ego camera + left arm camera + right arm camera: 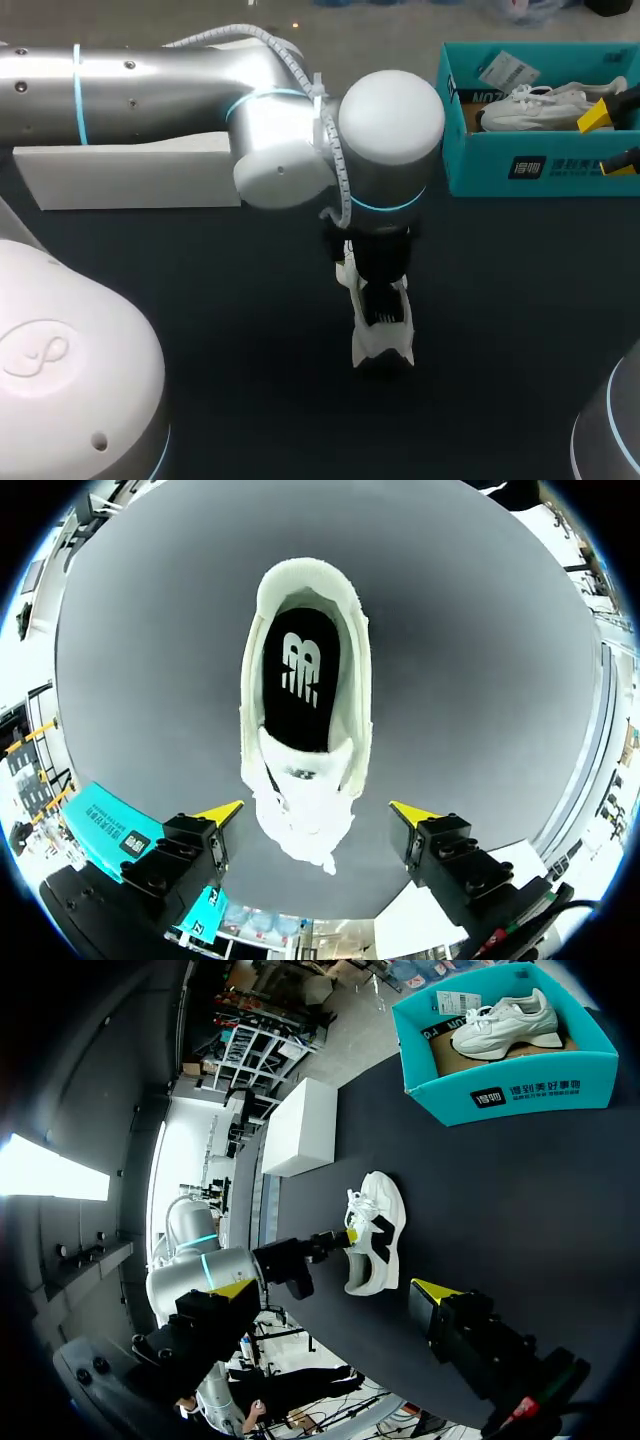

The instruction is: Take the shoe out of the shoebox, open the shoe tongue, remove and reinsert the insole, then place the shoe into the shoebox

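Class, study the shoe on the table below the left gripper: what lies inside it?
A black insole with a white mark shows through the opening of the white shoe. Its front end is hidden under the tongue and laces.

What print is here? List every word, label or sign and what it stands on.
Front of the shoebox: dark patch and white characters, too blurred to read.
White tag inside it: barcode lines, too small to read.
Black insole of the shoe on the table: white logo, no readable words.
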Controlling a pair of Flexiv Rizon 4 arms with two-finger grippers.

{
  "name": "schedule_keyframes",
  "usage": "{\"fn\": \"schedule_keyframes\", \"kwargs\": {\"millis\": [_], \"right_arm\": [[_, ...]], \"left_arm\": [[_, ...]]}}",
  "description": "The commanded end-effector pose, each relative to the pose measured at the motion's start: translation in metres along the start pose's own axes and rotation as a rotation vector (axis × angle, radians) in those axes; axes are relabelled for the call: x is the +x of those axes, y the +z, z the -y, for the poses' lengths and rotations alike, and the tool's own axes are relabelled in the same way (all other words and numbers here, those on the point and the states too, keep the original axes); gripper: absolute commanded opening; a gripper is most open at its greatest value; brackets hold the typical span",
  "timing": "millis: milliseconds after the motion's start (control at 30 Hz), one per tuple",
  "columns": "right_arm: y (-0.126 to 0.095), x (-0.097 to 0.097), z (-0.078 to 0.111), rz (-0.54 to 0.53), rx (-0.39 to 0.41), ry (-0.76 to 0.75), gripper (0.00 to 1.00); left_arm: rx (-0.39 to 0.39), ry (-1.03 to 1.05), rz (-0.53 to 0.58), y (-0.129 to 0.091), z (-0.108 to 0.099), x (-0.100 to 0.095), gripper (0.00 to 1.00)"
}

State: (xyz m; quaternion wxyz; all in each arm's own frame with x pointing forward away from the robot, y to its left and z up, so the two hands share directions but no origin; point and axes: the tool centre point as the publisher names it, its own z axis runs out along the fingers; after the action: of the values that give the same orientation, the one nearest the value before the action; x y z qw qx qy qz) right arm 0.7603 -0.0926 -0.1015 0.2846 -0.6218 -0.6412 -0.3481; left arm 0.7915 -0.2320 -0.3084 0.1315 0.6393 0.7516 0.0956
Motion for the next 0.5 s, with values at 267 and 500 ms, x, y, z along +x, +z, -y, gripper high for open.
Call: {"fn": "schedule_keyframes", "kwargs": {"millis": [267,500], "right_arm": [[0.001,0.0,0.0,0.003,0.0,0.002,1.0],[0.001,0.0,0.0,0.003,0.0,0.002,1.0]], "left_arm": [[0.072,-0.046,0.036,-0.01,0.002,0.003,0.0],[0.111,-0.039,0.049,0.007,0.012,-0.006,0.0]]}}
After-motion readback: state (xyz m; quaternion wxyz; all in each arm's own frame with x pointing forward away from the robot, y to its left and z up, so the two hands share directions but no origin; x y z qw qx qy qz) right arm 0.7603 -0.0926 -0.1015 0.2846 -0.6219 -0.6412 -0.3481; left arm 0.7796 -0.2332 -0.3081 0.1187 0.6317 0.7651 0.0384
